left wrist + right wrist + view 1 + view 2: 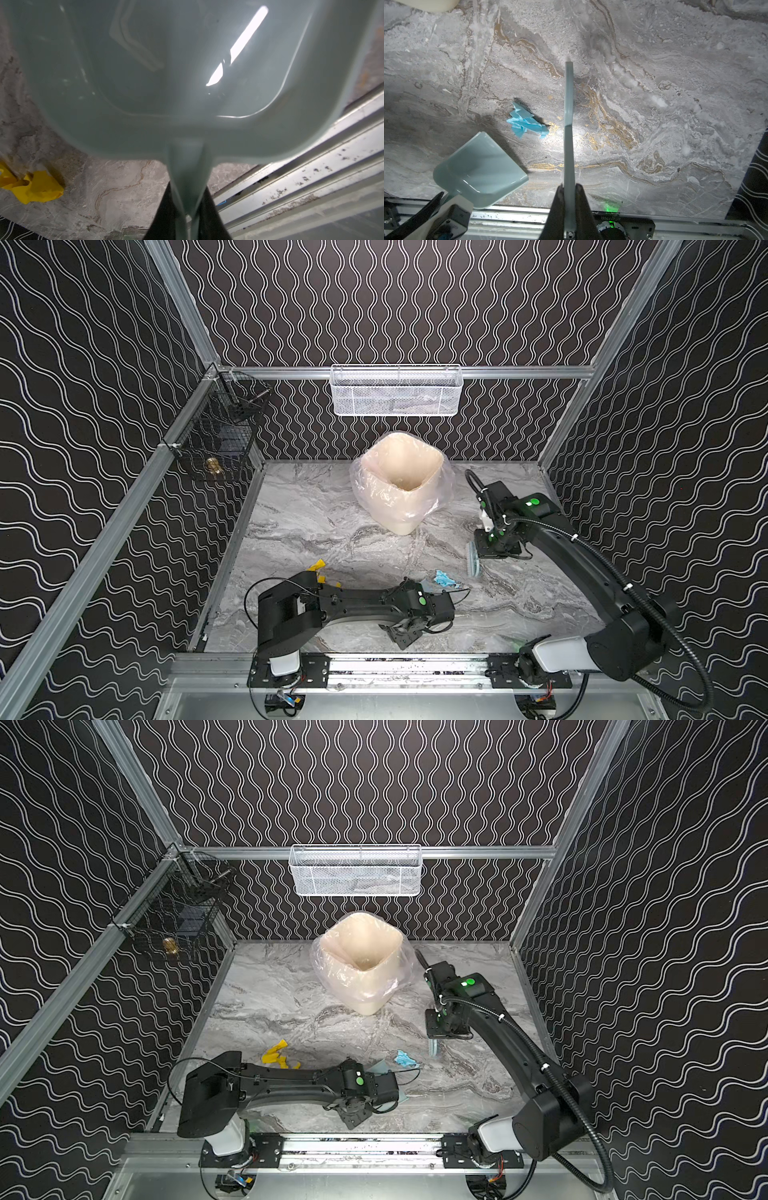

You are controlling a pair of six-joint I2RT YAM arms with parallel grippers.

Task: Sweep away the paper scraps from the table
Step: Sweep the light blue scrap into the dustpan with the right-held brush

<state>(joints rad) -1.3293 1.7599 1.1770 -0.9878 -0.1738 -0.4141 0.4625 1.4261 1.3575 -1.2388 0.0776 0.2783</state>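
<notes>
Yellow paper scraps (318, 566) (276, 1054) (37, 189) lie on the marble table (311, 522) behind my left arm. A light blue scrap (444, 578) (405, 1058) (527, 121) lies mid-table. My left gripper (188, 187) (409, 626) is shut on the handle of a pale blue dustpan (166, 83) (479, 170), which sits near the front rail, just front-left of the blue scrap. My right gripper (569, 185) (494, 547) is shut on the handle of a pale blue brush (569, 104) (473, 560), held just right of that scrap and not touching it.
A cream bin with a clear liner (401, 485) (365, 965) stands at the back centre. A white mesh basket (397, 389) hangs on the back wall and a black wire basket (220, 427) on the left rail. The aluminium front rail (395, 666) edges the table.
</notes>
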